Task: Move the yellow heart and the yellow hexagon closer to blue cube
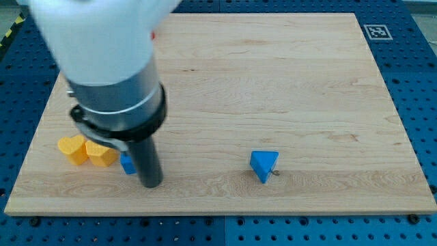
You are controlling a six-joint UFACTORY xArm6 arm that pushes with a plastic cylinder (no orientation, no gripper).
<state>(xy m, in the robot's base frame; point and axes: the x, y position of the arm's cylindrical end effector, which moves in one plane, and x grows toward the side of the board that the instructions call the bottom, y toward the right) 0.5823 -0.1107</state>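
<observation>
We are resting my tip on the surface; no hand is fitted, so none is opening or closing. The blue cube is touching its left side, with the yellow hexagon and yellow heart lying just beyond, nearly gathered.

The arm's white upper body is blurred and cut off by the view's top edge. Its dark rod stands in front of the blue cube, so only a small sliver of that block shows at the rod's left. My tip appears to be where the rod ends on the counter, though the exact end is hard to make out. The grey collar hides part of the yellow hexagon and the counter behind it. A fiducial tag at the counter's top right corner is too small to read.
</observation>
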